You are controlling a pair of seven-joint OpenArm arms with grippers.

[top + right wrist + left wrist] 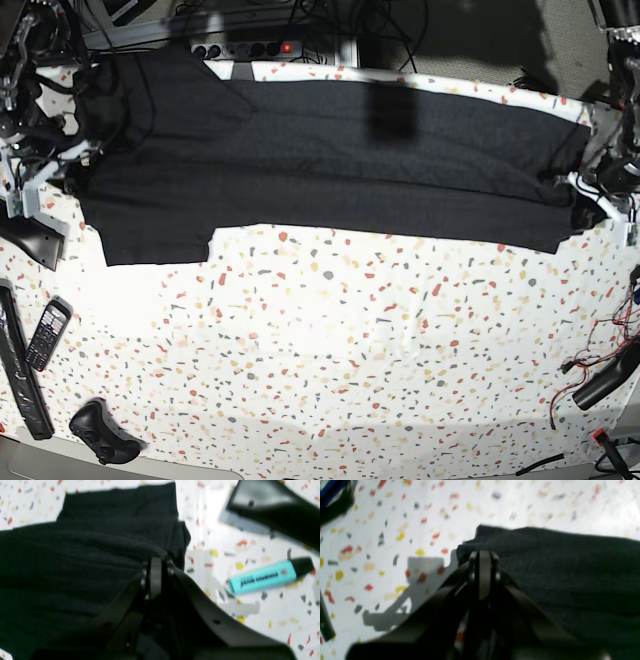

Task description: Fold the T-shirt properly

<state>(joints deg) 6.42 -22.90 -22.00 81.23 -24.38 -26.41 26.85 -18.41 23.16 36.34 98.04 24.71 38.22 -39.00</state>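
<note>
While both hands pinch T-shirt [330, 150] (no containers), highlighter [267, 577] nearby

Matt black cloth T-shirt [330, 150], glossy speckled table [330, 340], plastic turquoise highlighter [265, 577]

Table [350, 340]: white top, speckled red, yellow and grey.

Far edge, left of centre: black power strip [245, 48] with a lit red switch; tangled dark cables [330, 20] around it.

Near left: black phone handset [47, 333] with keypad, lying flat. Just left of it, a long black bar [20, 370]. Nearer still, a black rounded controller-like object [100, 428] at the table edge.

Near right corner: red and black wires [600, 352], loose.

Right wrist view: 1 turquoise highlighter [267, 576], black cap, lying flat on the table.
</note>
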